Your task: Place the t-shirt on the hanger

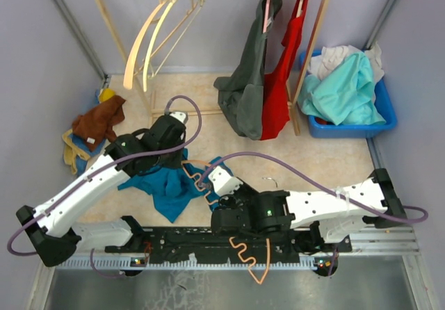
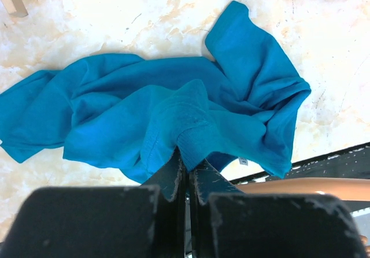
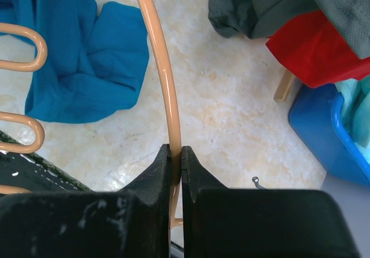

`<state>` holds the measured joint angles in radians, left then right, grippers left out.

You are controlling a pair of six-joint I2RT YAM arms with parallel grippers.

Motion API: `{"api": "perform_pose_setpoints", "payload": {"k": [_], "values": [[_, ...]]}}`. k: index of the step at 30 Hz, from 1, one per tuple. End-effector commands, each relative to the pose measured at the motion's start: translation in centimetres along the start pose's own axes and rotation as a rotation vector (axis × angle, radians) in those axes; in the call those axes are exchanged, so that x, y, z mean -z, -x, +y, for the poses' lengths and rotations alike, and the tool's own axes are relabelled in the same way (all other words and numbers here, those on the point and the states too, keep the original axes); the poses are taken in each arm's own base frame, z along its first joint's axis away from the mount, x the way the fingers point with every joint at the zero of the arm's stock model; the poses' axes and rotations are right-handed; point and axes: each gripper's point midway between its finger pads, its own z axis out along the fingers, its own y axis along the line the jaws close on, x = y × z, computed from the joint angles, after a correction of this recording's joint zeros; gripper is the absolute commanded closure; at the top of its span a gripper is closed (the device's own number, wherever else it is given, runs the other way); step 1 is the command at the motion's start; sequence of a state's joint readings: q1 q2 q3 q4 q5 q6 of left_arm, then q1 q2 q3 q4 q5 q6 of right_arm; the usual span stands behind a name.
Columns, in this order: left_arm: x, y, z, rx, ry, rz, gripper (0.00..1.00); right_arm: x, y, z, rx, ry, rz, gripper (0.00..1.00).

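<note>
Left hand (image 2: 186, 166) pinching deep teal-blue cloth t-shirt (image 2: 133, 107), bunched on marbled tabletop (image 2: 87, 15); right hand (image 3: 176, 154) clamped on thin orange hanger (image 3: 163, 78).

Open bench (image 1: 327, 158) lies bare ahead of the right arm, between the hanging clothes and the right wall. Behind that gap, a dark grey shirt (image 1: 245, 91) and a red garment (image 1: 279, 94) hang low from the rack and close off the rear centre. A blue bin (image 1: 386, 119) heaped with cloth fills the rear right corner, beyond a wooden rack post (image 1: 313, 46). Cream hangers (image 1: 156, 39) dangle at rear left, with bare bench beneath them. A brown and yellow cloth pile (image 1: 97, 122) sits against the left wall. The t-shirt (image 1: 169, 185) covers the middle, pinched in the closed left gripper (image 2: 186, 162). The hanger (image 3: 163, 78), clamped in the closed right gripper (image 3: 175, 154), crosses the near edge between the arm bases. Purple cables (image 1: 184, 97) arch over both arms.
</note>
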<state>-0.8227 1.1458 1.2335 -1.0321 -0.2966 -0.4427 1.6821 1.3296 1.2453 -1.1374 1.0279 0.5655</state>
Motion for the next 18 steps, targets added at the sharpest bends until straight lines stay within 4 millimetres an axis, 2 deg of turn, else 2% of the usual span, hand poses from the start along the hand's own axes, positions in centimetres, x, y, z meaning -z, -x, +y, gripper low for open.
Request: {"api": "perform_pose_setpoints", "payload": {"k": [1,6,12,18], "values": [[1.0,1.5,-0.7,-0.021,-0.043,-0.033,1.00,-0.1,2.1,0.3,-0.052,-0.022,-0.078,1.00],[1.7,1.8,-1.5,-0.032,-0.087,-0.029,1.00,-1.0,1.9,0.6,-0.025,-0.036,-0.072,1.00],[2.2,1.6,-1.3,-0.044,-0.080,-0.004,1.00,-2.7,1.0,0.5,0.015,-0.063,-0.035,1.00],[2.4,1.4,-1.1,-0.054,-0.071,0.003,1.00,-3.4,-0.2,-0.6,0.025,-0.083,-0.008,1.00]]}}
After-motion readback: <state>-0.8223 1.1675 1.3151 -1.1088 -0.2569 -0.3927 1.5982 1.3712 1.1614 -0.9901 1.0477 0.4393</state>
